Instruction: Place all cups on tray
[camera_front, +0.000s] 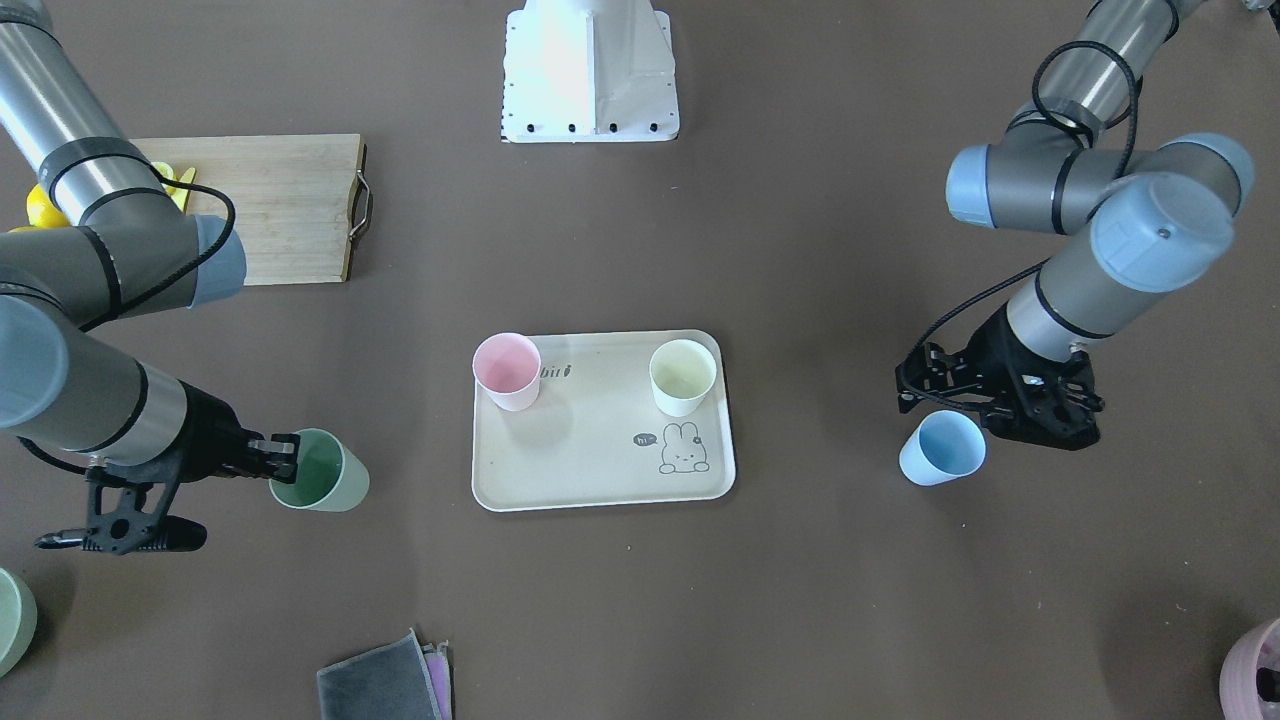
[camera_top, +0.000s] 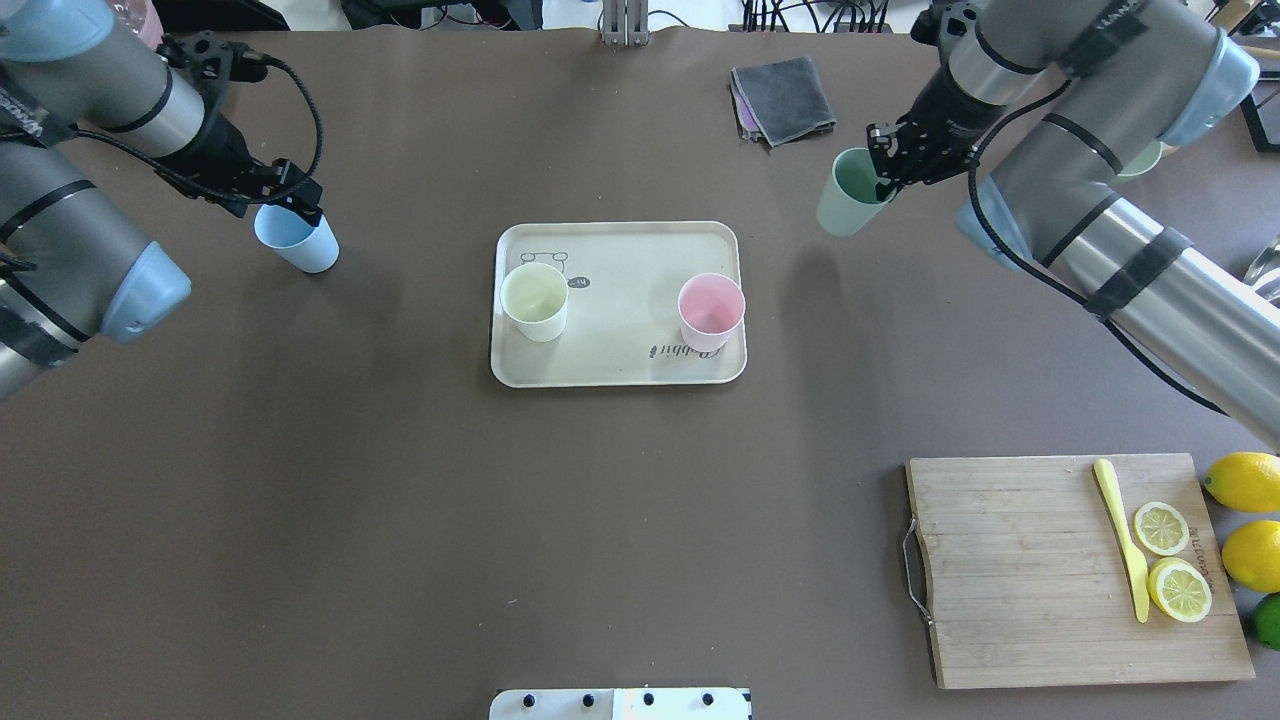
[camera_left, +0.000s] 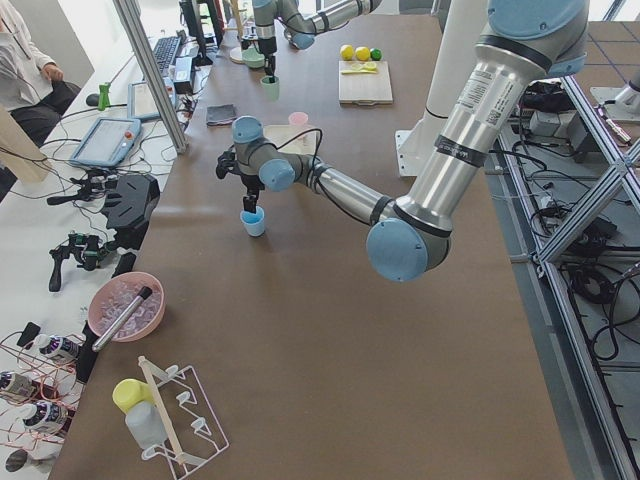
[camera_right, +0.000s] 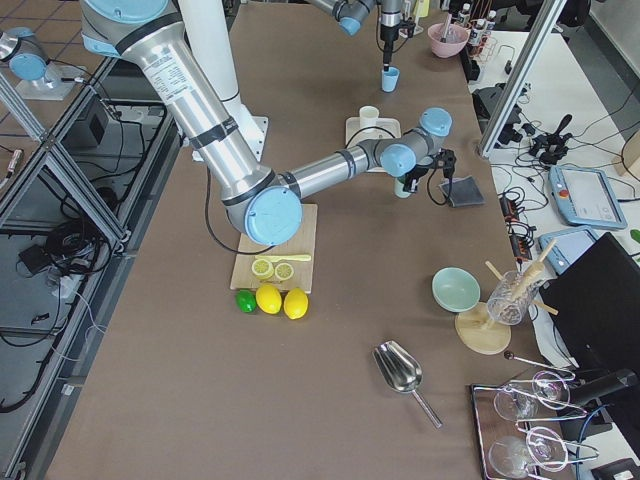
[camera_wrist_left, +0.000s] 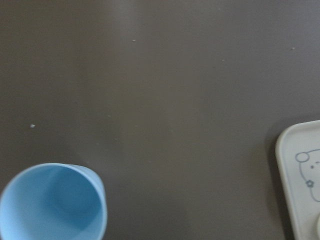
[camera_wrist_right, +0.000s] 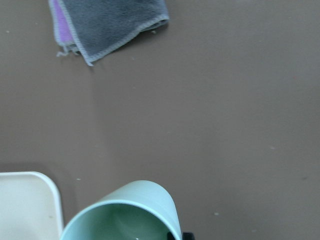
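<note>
The cream tray (camera_top: 620, 245) lies mid-table and holds the pink cup (camera_top: 711, 310) and the cream-white cup (camera_top: 534, 300), both upright. My right gripper (camera_top: 882, 178) is shut on the rim of the sage green cup (camera_top: 848, 205) and holds it above the table, right of the tray. This cup also shows in the right wrist view (camera_wrist_right: 125, 215). The light blue cup (camera_top: 300, 245) stands on the table left of the tray. My left gripper (camera_top: 300, 208) hangs over its far rim and looks open. In the left wrist view, the blue cup (camera_wrist_left: 50, 205) sits off to one side with no finger showing.
A wooden cutting board (camera_top: 1050, 570) with lemon slices and a yellow knife lies at the near right, with lemons (camera_top: 1245, 480) beside it. A folded grey cloth (camera_top: 785, 95) lies at the far side. A pale green vessel (camera_front: 12, 620) and a mauve vessel (camera_front: 1255, 670) sit at the table corners.
</note>
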